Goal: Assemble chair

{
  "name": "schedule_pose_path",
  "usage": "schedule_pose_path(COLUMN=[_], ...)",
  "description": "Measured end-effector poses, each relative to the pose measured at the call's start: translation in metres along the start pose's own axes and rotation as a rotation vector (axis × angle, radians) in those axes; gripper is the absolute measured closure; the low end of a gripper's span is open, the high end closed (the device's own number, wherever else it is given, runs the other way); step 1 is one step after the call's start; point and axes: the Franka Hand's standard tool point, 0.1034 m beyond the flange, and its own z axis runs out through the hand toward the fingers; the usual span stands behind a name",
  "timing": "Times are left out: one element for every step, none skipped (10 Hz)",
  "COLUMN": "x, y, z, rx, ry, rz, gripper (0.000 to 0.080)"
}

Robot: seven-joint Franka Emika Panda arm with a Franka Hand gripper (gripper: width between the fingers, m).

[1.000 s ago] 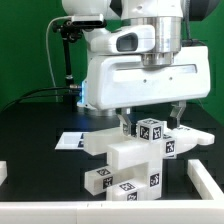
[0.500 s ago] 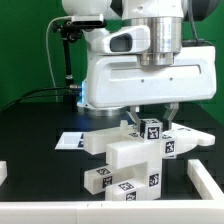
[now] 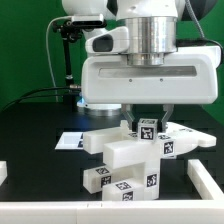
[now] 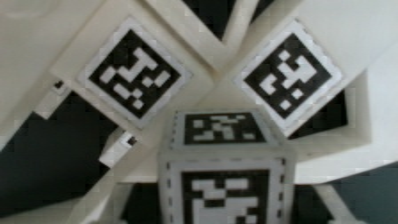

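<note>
The chair (image 3: 135, 160) I was working on was a small stack of chunky white plastic pieces, each carrying black-and-white square tags, and it sat on the black table (image 3: 35, 160) near the front edge, a little toward the exterior view's right. At the bottom lay a low block with tags along its front face (image 3: 125, 182); above it two thick bars jutted toward the exterior view's left, and from the top rose a short tagged post (image 3: 148, 129).

The gripper (image 3: 148, 122) hung straight over that post, its two pale fingers (image 3: 129, 127) down on either side of it. The jaws looked drawn in partway and pressed close against the post, so I took it as clamped on the post — though the post itself covered part of the contact.

From the wrist view I saw little but tags: two diamond-set ones on angled white faces (image 4: 139, 75) and the post's own tagged face (image 4: 224, 165) filling the frame, blurred and cropped at the edges.

Behind the stack a flat white marker board (image 3: 70, 141) showed only its left end — the rest was hidden. White raised pieces at the exterior view's right (image 3: 208, 180) and left (image 3: 3, 173) edges were cut off.
</note>
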Motion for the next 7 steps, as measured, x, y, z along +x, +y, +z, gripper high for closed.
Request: schedule_pose_path(x=[0.0023, 0.0021, 0.0022, 0.0023, 0.0028, 0.0039, 0.0033], y=[0.0060, 0.0067, 0.0069, 0.0068, 0.0065, 0.0043, 0.0019], z=[-0.0003, 0.0004, 0.0008, 0.0008, 0.0007, 0.0005, 0.0006], rx=[0.007, 0.011, 0.014, 0.022, 0.031, 0.045, 0.050], ry=[-0.001, -0.005, -0.007, -0.012, -0.013, -0.007, -0.009], rz=[0.093, 0.213, 0.322, 0.473, 0.536, 0.647, 0.736], gripper=[0.0515, 0.0515, 0.0515, 0.0515, 0.0515, 0.0515, 0.0515])
